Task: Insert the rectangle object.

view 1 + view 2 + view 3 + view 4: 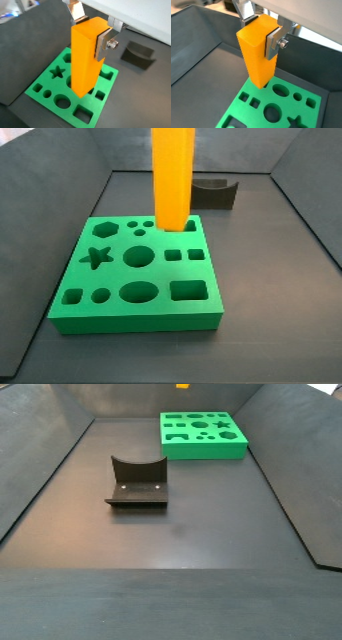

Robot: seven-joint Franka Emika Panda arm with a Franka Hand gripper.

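Item: rectangle object (87, 55), orange, upright, clenched near its top between my claw (91, 31) plates so its lower end hangs free to enter. Location: above the green board (120, 308) near the rim, in the walled bin. Seating: not yet seated.

Plain orange rectangle object (87, 57), green board (134, 313), seemingly dark grey holder (136, 484).
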